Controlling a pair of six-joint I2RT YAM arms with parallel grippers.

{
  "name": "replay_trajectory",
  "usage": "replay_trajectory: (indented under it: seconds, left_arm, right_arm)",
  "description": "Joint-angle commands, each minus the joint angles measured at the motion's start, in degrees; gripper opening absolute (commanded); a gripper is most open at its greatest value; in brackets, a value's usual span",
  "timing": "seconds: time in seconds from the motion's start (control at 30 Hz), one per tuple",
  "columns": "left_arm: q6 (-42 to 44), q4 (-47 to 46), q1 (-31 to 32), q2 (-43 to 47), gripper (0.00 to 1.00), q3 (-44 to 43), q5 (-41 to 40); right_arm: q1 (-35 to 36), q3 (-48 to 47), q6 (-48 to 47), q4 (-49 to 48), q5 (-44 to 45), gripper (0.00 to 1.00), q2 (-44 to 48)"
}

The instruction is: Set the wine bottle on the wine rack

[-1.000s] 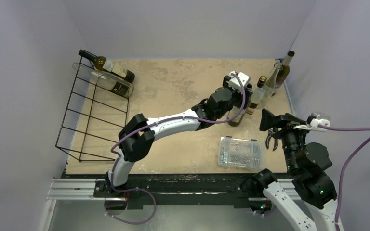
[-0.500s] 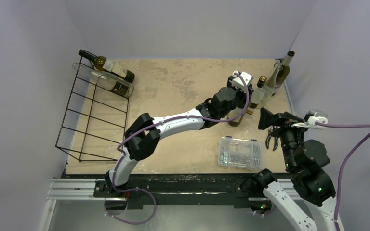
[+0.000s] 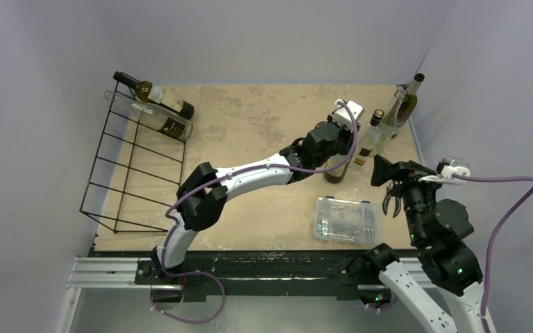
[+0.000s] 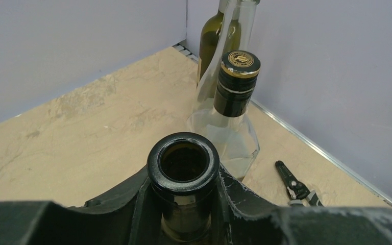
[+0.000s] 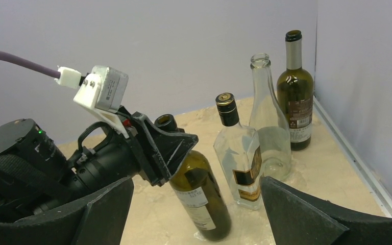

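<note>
Overhead view of a tan counter boxed in by pale walls. At the left of the frame stands the black wire wine rack, with two bottles lying across its top end.

The left arm stretches from the bottom centre to the upper right. There the left gripper has its jaws pinching the neck of a dark green wine bottle, which is right of centre and well apart from the rack. The right gripper hangs at the right of the frame, jaws spread wide and holding nothing.

Just beside the held bottle stands a clear bottle with a black and gold cap. Beyond it, in the upper right corner, are a tall uncapped clear bottle and a dark labelled bottle. A clear plastic box lies at the lower right, with black pliers just to its right.

Only the overhead view shows the rack and the box. Only the left wrist view looks down into the held bottle's open mouth, with the jaws tight on either side of the neck. Only the right wrist view shows this bottle leaning, mouth toward the left. Whether its base is off the counter cannot be told.

Compared with a second earlier, the left wrist sits in about the same place, and so does the bottle's foot. The rack and box are unchanged.
</note>
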State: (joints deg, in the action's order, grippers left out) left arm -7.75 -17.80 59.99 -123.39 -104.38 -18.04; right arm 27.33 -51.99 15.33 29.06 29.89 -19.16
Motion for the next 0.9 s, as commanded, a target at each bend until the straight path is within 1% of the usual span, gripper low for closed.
replay_trajectory:
  seconds: [0.0,0.2,0.4,0.57,0.7,0.87]
  left_arm:
    - [0.00,1.59,-0.88,8.04,0.00,3.05,-1.65]
    - [-1.67,2.42,-1.97,14.53,0.00,7.72,-1.24]
    - [-2.51,6.11,-3.85,21.60,0.00,10.15,-0.15]
    - [-7.59,9.28,-6.97,28.47,0.00,15.08,2.09]
    - [-11.99,14.88,-10.57,34.55,0.00,17.94,3.42]
    - [-16.33,23.13,-15.96,42.66,0.00,21.72,2.91]
  right_arm:
    - [0.21,0.04,-0.83,-1.64,0.03,0.99,-1.09]
    - [0.20,0.13,-0.75,-1.64,-0.75,0.99,-1.53]
    - [0.20,0.05,-0.74,-1.63,-1.14,0.99,-2.35]
    - [0.26,0.13,-0.70,-1.83,-1.28,0.99,-3.50]
    - [0.23,-0.11,-0.42,-1.98,-1.71,0.99,-4.79]
    - [0.26,-0.32,1.92,-2.57,-3.22,0.99,-7.50]
